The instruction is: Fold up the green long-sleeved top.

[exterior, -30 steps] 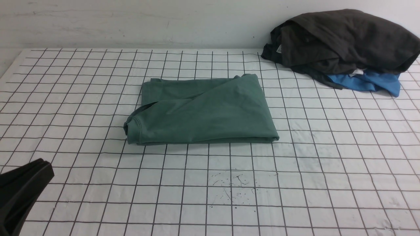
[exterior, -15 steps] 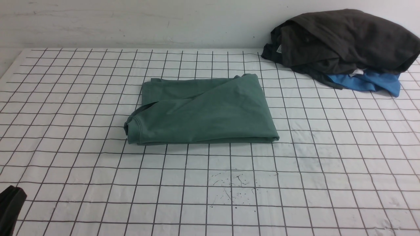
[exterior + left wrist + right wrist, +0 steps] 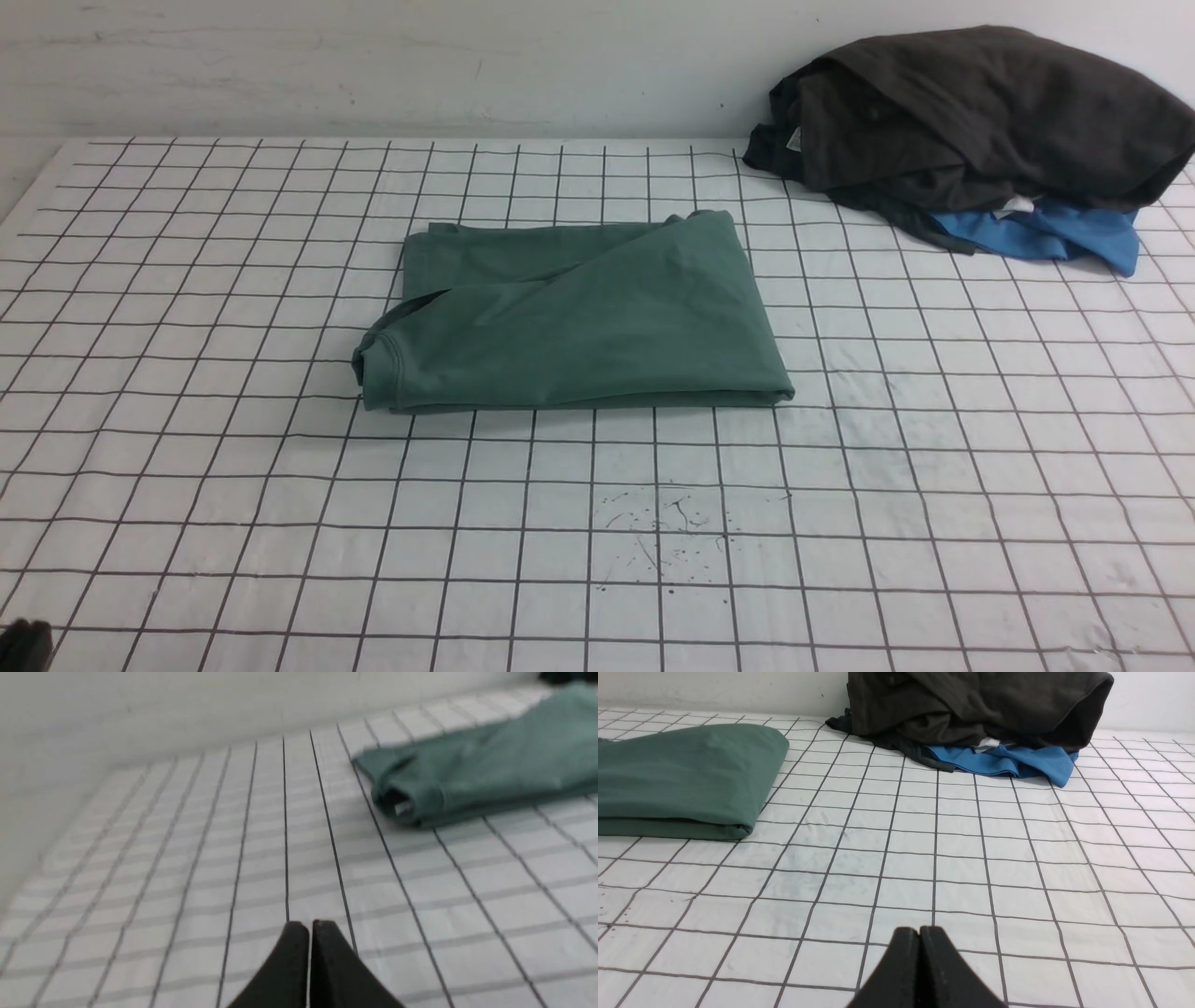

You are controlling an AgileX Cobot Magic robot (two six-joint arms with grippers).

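Note:
The green long-sleeved top (image 3: 569, 317) lies folded into a flat rectangle in the middle of the gridded table; its ribbed neck is at the left end. It also shows in the left wrist view (image 3: 486, 779) and the right wrist view (image 3: 682, 779). My left gripper (image 3: 310, 926) is shut and empty, well apart from the top; only a dark tip shows at the front view's bottom left corner (image 3: 23, 644). My right gripper (image 3: 919, 931) is shut and empty over bare table, out of the front view.
A heap of dark grey-black garments (image 3: 980, 112) lies on a bright blue garment (image 3: 1055, 233) at the back right, against the wall. The white tablecloth with black grid lines (image 3: 840, 523) has small dark specks near the front middle (image 3: 663, 532).
My left gripper has drawn back toward the bottom left corner of the front view and is almost out of it. The top has not moved.

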